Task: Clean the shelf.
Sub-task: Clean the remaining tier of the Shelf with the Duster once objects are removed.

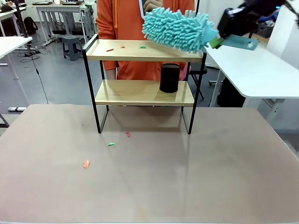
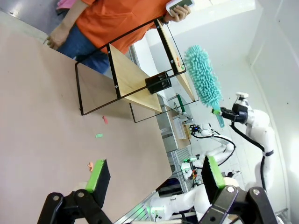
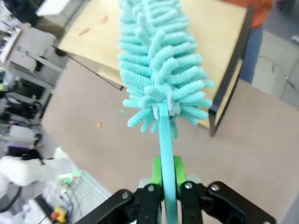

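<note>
The shelf stands at the table's far middle, with two wooden boards in a black frame. Three small scraps lie on its top board, and a black cup stands on the lower one. My right gripper is shut on the handle of a fluffy teal duster, whose head hovers over the top board's right end. The right wrist view shows the duster above the shelf, its handle pinched in that gripper. My left gripper hangs open and holds nothing, well away from the shelf.
Three paper scraps lie on the brown table in front of the shelf. A person in an orange top stands right behind the shelf. A white side table stands at the right.
</note>
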Available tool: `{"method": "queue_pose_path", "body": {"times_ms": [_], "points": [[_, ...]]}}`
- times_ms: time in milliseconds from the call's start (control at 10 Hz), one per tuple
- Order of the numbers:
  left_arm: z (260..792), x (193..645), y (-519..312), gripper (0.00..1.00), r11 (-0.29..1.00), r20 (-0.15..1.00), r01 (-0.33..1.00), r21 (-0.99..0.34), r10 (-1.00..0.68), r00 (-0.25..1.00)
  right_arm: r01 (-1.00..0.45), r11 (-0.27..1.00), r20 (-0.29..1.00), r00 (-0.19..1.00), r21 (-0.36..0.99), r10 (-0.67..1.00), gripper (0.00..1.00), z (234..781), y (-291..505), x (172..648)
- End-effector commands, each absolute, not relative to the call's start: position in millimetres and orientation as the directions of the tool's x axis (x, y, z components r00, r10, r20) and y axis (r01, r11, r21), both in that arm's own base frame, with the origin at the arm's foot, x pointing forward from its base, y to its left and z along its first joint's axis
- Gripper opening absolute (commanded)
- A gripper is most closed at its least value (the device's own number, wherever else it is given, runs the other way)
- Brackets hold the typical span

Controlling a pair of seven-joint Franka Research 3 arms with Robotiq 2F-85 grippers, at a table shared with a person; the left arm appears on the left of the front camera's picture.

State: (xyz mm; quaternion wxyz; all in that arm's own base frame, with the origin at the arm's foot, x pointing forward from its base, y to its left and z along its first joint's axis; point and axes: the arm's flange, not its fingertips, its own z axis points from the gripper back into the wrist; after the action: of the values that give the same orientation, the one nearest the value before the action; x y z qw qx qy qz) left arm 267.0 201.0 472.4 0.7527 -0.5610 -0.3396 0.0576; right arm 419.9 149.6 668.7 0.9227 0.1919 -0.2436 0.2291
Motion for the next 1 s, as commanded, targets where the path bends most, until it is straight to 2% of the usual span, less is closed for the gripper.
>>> {"method": "queue_pose_path", "body": {"times_ms": [0,200,400,700,900], "points": [[472.9,267.1,198.7,1.00,0.359,0.469,0.324,-0.875,0.472,0.746,-0.474,0.852,0.544,0.785,0.220,0.297,0.12,667.0,171.9,446.7],[472.9,267.1,198.7,1.00,0.359,0.469,0.324,-0.875,0.472,0.746,-0.495,0.833,0.569,0.770,0.247,0.289,0.12,649.0,196.0,463.2],[472.9,267.1,198.7,1.00,0.359,0.469,0.324,-0.875,0.472,0.746,-0.517,0.816,0.532,0.781,0.259,0.326,0.12,638.7,208.4,470.6],[472.9,267.1,198.7,1.00,0.359,0.469,0.324,-0.875,0.472,0.746,-0.662,0.657,0.478,0.736,0.360,0.479,0.12,639.3,217.9,469.5],[472.9,267.1,198.7,1.00,0.359,0.469,0.324,-0.875,0.472,0.746,-0.747,0.549,0.444,0.664,0.374,0.601,0.12,642.5,210.5,463.6]]}}
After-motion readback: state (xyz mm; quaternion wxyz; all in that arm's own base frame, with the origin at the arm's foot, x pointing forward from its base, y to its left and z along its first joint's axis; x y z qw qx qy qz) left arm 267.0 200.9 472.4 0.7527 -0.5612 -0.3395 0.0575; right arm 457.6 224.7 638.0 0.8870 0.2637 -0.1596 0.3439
